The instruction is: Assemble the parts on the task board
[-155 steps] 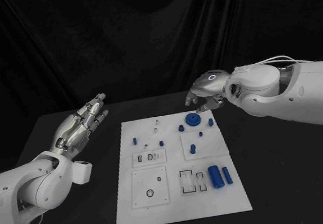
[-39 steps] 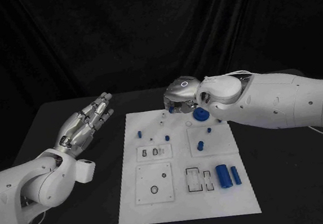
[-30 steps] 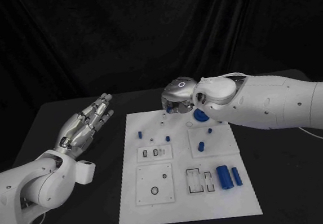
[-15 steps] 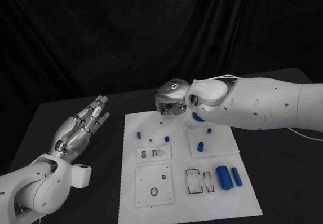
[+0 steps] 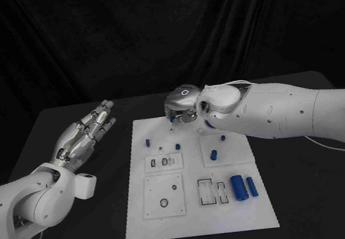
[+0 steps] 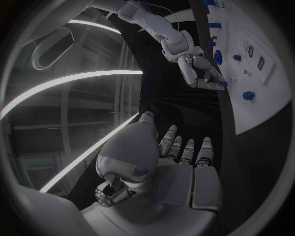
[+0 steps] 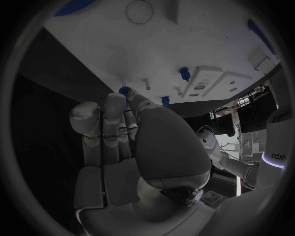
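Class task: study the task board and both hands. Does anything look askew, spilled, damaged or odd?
Nothing stands out. The task board lies flat on the black table, blue parts resting on it. The left hand is held flat beside it; the right hand hovers over its far edge.

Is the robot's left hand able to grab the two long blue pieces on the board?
Probably yes. The left hand is open and holds nothing, beside the task board. The long blue pieces lie at the board's near right, with nothing over them; the right hand is at the far end.
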